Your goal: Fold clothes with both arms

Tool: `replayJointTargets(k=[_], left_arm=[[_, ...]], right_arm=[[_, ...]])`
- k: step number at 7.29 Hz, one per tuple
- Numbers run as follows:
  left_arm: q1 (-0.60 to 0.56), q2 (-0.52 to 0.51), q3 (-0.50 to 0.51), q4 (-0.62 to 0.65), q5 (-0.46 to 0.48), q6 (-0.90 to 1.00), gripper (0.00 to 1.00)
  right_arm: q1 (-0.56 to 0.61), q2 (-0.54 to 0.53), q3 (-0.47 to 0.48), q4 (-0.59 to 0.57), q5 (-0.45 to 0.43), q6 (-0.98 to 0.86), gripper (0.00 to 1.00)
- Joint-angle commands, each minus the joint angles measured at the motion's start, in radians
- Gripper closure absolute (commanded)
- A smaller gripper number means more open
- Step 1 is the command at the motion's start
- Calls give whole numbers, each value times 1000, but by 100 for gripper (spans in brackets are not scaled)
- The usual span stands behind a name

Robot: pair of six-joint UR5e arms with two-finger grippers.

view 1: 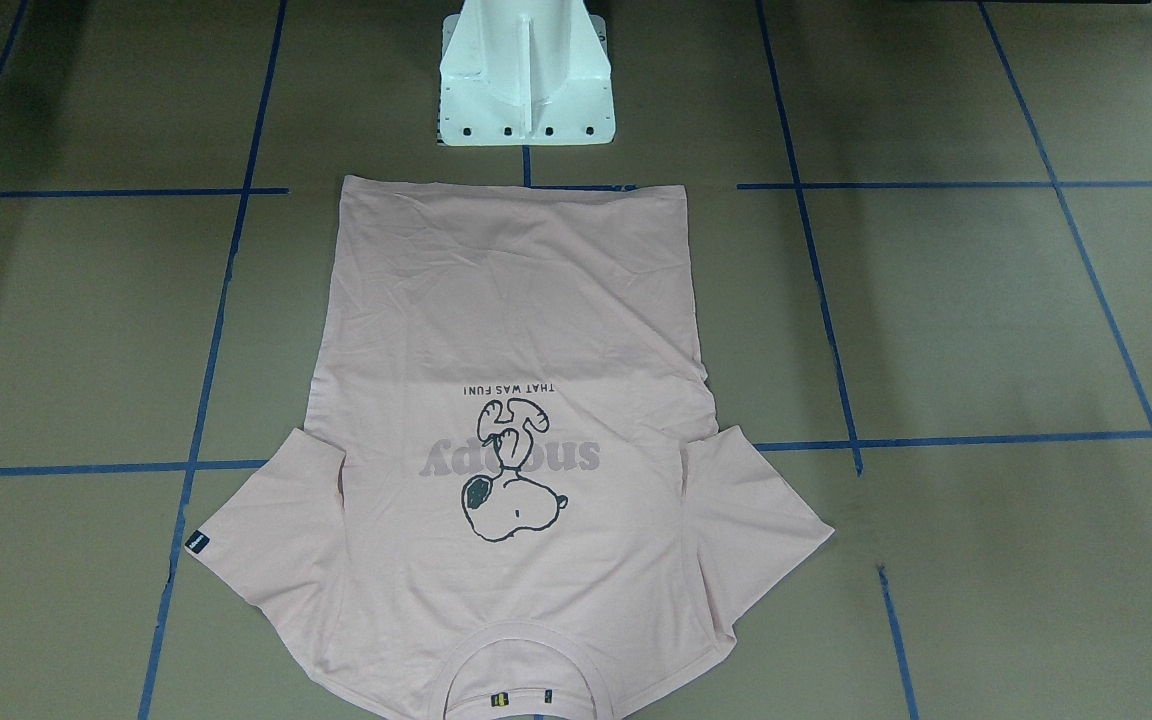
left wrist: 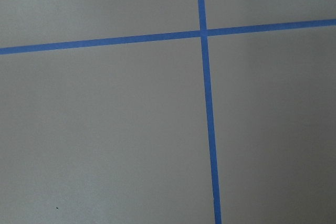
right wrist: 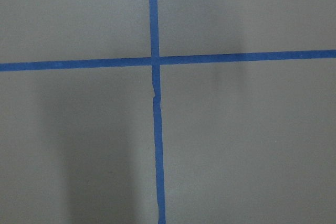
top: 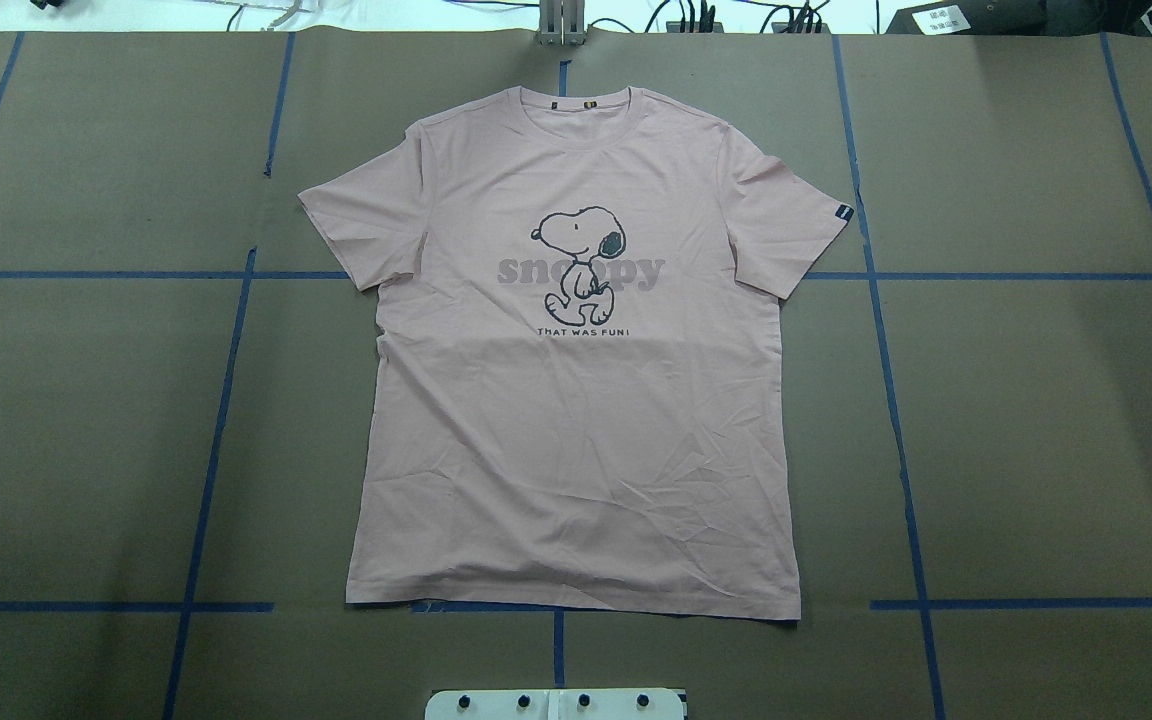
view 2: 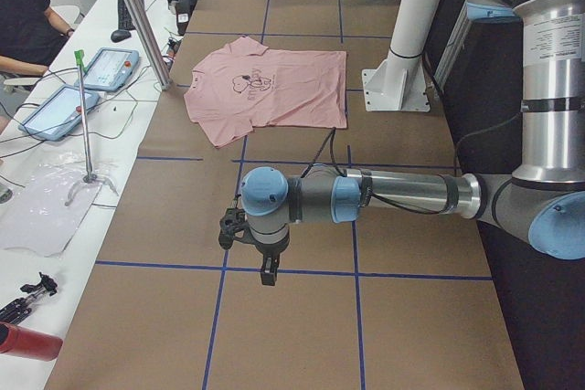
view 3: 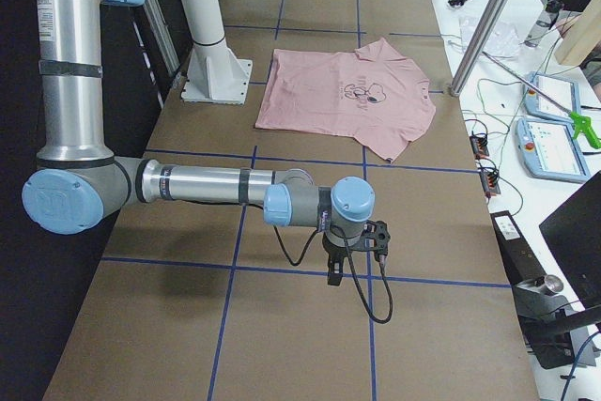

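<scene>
Spots the T-shirt [top: 576, 400] flat, print up, in the middle of the table [top: 86, 450], running 12 to 6 in the overhead view, collar at 12, hem at 6. Puts the left gripper [view 2: 266, 273] well off toward 9 and the right gripper [view 3: 332, 274] toward 3, neither nearer. Catches both only from the side views; cannot tell jaws parted or closed. Gets just blue tape [left wrist: 206, 103] from the wrists.
</scene>
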Motion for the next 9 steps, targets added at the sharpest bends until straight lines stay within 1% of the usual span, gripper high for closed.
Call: replayJointTargets(k=[1,3,5,6,7,9], left_arm=[[-2,16,-14,-27,1,14,0],[-6,21,-17,-29,-2,14,0],[-8,26,-34,-28,-2,4,0],[-8,26,-40,-23,2,4,0],[-6,29,-42,-22,4,4,0],[-5,30,-42,-22,1,10,0]], right_arm=[[0,-2,1,-1,12,1,0],[1,-8,1,0,25,2,0],[1,-17,3,0,63,4,0],[0,-16,4,11,63,5,0],[0,-20,1,64,65,13,0],[-12,-22,-2,133,66,13,0]])
